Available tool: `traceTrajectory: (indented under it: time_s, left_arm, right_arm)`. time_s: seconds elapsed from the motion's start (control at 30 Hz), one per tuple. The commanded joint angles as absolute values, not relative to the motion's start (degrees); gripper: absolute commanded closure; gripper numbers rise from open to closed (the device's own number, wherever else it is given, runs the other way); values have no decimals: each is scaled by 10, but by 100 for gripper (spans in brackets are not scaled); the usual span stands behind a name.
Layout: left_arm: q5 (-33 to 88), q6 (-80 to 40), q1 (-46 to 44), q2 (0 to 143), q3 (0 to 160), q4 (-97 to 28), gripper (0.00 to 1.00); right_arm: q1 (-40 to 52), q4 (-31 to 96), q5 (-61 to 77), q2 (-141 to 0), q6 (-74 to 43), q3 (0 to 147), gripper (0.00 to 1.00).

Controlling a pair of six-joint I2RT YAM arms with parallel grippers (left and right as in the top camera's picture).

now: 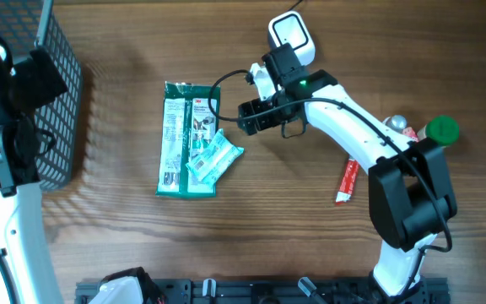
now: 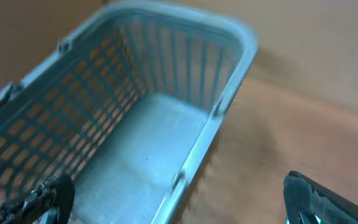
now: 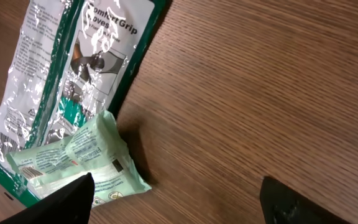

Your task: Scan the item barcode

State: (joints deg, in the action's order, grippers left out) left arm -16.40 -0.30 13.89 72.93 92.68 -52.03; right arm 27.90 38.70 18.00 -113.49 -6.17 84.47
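The right arm (image 1: 353, 127) comes in from the lower right with its elbow bent, and the right hand (image 1: 256, 116) sits just right of the green glove packet (image 1: 178, 135), near its top end. Its fingers (image 3: 61, 199) are spread wide, holding and touching nothing. The small pale-green wipes pack (image 1: 214, 157) lies across the glove packet's lower right part. The left hand (image 2: 179, 199) is well left of the packet, over the basket (image 2: 229, 68), also spread wide and empty.

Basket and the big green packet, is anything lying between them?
Nothing: overhead, only bare wooden table separates the basket from the green packet.
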Motion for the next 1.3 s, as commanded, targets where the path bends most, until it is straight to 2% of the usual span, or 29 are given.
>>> traceTrajectory:
  time_s: [0.0, 0.03, 0.1, 0.23, 0.43, 0.57, 0.7, 0.73, 0.77, 0.83, 0.97, 1.0, 1.07, 1.17, 1.27]
  left_arm:
    - [24, -94, 136, 730, 929, -505, 0]
    - [100, -116, 136, 730, 929, -514, 0]
    - [163, -117, 136, 731, 929, -531, 0]
    - [175, -127, 136, 731, 929, -544, 0]
    - [214, -200, 105, 757, 879, -680, 0]
    - [213, -200, 55, 792, 792, -667, 0]
    - [205, -200, 40, 842, 773, -640, 0]
    - [205, -200, 40, 851, 773, -637, 11]
    - [206, -200, 39, 859, 772, -637, 33]
    - [205, -202, 30, 880, 767, -648, 73]
    - [202, -207, 0, 904, 720, -649, 91]
    - [199, -217, -10, 912, 702, -647, 93]
    - [199, -233, -32, 922, 665, -619, 91]
    - [190, -263, -59, 923, 625, -578, 70]
    - [179, -280, -77, 923, 608, -555, 66]
  right_arm:
    - [281, 389, 190, -1142, -64, 840, 18]
    - [280, 390, 199, -1142, -54, 840, 19]
    - [276, 396, 243, -1142, -16, 840, 19]
    - [259, 422, 271, -1142, 11, 840, 18]
    - [248, 421, 306, -1143, 43, 840, 14]
    - [248, 421, 319, -1146, 43, 840, 14]
    - [248, 422, 319, -1149, 43, 839, 13]
    - [248, 421, 321, -1149, 43, 839, 13]
    - [248, 420, 321, -1149, 43, 839, 13]
    - [248, 414, 330, -1149, 43, 839, 11]
    - [248, 404, 347, -1149, 43, 839, 10]
    - [248, 401, 346, -1149, 43, 839, 10]
    - [248, 398, 346, -1149, 43, 839, 10]
    - [248, 399, 347, -1149, 43, 839, 9]
    - [248, 398, 346, -1149, 43, 839, 9]
